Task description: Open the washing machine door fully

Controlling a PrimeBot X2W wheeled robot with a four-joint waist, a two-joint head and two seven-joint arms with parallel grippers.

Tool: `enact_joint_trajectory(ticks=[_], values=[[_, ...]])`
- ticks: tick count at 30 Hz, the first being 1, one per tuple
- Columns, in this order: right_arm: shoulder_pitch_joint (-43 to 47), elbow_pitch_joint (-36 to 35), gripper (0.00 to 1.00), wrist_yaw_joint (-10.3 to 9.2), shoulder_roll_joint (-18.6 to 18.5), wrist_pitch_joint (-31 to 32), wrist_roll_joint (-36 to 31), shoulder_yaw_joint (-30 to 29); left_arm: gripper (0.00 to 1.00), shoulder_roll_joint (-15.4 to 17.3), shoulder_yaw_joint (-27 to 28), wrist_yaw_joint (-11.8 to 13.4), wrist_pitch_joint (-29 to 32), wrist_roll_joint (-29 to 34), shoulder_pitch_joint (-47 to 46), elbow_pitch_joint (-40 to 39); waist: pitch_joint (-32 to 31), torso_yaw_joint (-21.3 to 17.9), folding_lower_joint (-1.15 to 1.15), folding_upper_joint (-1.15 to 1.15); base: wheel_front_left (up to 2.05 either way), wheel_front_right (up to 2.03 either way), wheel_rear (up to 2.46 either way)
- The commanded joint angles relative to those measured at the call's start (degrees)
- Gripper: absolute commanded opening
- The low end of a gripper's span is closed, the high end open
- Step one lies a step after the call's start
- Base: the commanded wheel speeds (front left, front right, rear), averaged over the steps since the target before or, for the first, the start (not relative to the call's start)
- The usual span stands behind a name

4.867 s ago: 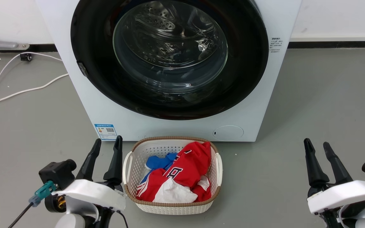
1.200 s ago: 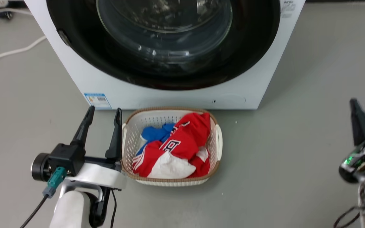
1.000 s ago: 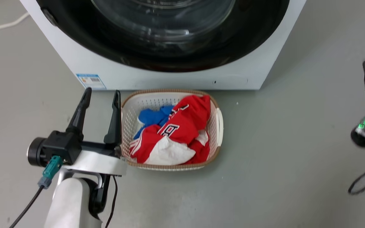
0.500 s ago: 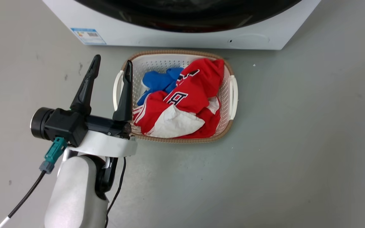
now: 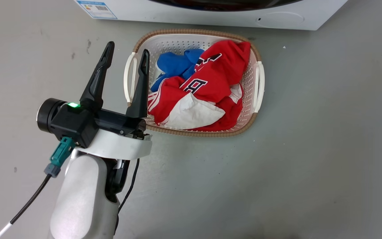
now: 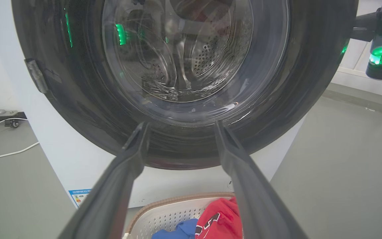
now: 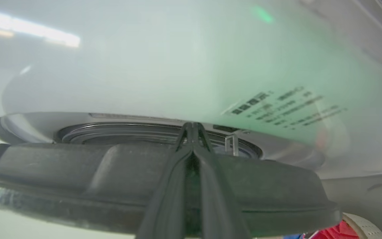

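**Left pincer** point(image 5: 127, 48): fingers spread wide, holding nothing. It hangs above the grey floor point(image 5: 310, 132). The laundry basket point(image 5: 194, 32) sits just to its right, and in the head view the right finger overlaps the basket's left handle. The basket holds a red garment point(image 5: 217, 76), a blue garment point(image 5: 174, 64) and a white cloth point(image 5: 194, 114). The washing machine point(image 6: 85, 166) stands straight ahead of this pincer. The washing machine door point(image 6: 310, 83) lies ahead of and above the fingertips, apart from them.

**Right pincer** point(image 7: 192, 127): fingers pressed together, nothing visible between them. The tips sit at the door's dark outer rim, where a narrow gap separates door and white front panel. Contact with the rim cannot be confirmed. A metal latch loop point(image 7: 231, 145) shows just right of the tips.
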Motion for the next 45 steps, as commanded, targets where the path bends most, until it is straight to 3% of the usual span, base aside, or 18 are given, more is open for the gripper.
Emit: enact_joint_trajectory(ticks=[1,15,29,38,45], values=[[-0.8,0.5,0.00,0.02,0.3,0.8,-0.3,0.3,1.00,-0.2,-0.1,0.0,-0.1,0.2,-0.7,-0.2,0.4,0.2,-0.01,0.00,0.00,0.00,0.00],[4.2,-1.2,0.00,0.08,0.9,15.4,0.7,1.8,1.00,-0.2,-1.1,0.0,-0.1,0.1,-0.5,1.5,-1.6,-0.6,-0.01,0.00,0.00,0.00,0.00],[16.1,-7.0,0.00,0.08,2.5,27.8,3.6,1.9,1.00,0.1,-2.1,0.0,-0.1,-0.7,3.2,4.9,-9.8,-1.7,-0.01,0.00,0.00,0.00,0.00],[26.2,-13.6,0.00,0.08,5.6,32.7,3.7,3.3,1.00,0.8,-2.2,0.0,-0.1,-1.7,8.0,6.7,-16.3,-1.7,-0.01,0.00,0.00,0.00,0.00],[35.2,-19.9,0.00,0.08,10.0,34.1,3.9,4.8,1.00,1.5,-1.8,0.0,-0.1,-2.0,12.3,7.7,-21.5,-1.7,-0.01,0.00,0.00,0.00,0.00]])
